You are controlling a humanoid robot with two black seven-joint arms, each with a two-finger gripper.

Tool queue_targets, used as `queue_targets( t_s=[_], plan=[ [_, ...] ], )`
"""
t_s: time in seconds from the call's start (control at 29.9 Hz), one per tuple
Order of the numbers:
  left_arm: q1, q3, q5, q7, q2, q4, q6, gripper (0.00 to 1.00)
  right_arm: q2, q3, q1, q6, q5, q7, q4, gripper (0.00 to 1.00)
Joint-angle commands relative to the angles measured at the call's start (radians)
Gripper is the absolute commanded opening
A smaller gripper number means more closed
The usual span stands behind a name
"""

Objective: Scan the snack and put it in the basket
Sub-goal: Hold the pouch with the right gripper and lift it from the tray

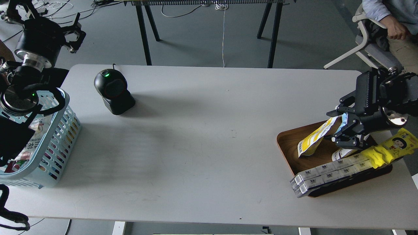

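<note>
The snack (313, 139), a yellow pouch with a white top, leans upright in the brown wooden tray (287, 143) at the right. My right gripper (340, 128) is open. Its fingers (335, 113) straddle the pouch's upper right end, next to a small blue packet (343, 125). I cannot tell whether they touch the pouch. The light blue basket (63, 130) stands at the table's left edge with several items inside, partly hidden by my left arm. My left gripper (75, 32) is open and empty, raised beyond the table's far left corner.
A black barcode scanner (113, 90) with a green light stands at the back left of the table. In the tray lie a long yellow pack with a cartoon face (388, 148) and white boxes (326, 174) overhanging its front. A seated person (395, 29) is at the far right.
</note>
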Motion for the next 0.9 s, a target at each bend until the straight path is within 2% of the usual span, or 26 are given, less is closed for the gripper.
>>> queue_targets(
  t_s=[0.0, 0.27, 0.5, 0.74, 0.87],
  plan=[
    [0.001, 0.000, 0.000, 0.002, -0.001, 0.000, 0.000, 1.00, 0.018, 0.002, -0.006, -0.001, 0.000, 0.000, -0.025, 0.66],
    [0.001, 0.000, 0.000, 0.000, -0.001, 0.000, 0.000, 1.00, 0.026, 0.002, -0.029, 0.001, -0.003, 0.000, -0.048, 0.53],
    [0.001, 0.000, 0.000, 0.000, -0.002, 0.000, 0.000, 1.00, 0.029, 0.002, -0.029, 0.001, -0.031, 0.000, -0.048, 0.20],
    [0.001, 0.000, 0.000, 0.002, -0.002, 0.003, 0.000, 1.00, 0.033, 0.003, -0.029, 0.001, -0.028, 0.000, -0.068, 0.00],
    [-0.002, 0.000, 0.000, 0.000, -0.002, 0.005, 0.000, 1.00, 0.052, 0.006, -0.026, 0.001, -0.017, 0.000, -0.086, 0.00]
  ],
)
